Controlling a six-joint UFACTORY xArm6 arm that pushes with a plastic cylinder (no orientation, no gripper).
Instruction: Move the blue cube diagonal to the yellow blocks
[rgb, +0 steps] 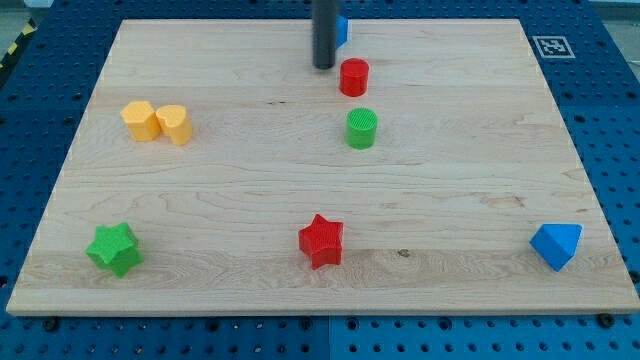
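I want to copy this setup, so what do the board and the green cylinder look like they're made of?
The board looks like pale, unvarnished wood: grain lines and a small knot show, with a matte surface. The green cylinder looks like matte plastic, possibly 3D-printed, judging by fine ridges on its top; that can't be confirmed.

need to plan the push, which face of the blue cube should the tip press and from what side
Judging by the layout, press its right face, coming from the view's right. The blue cube sits at the top edge, mostly hidden behind my tip; the yellow blocks lie lower left, so pushing leftward suits.
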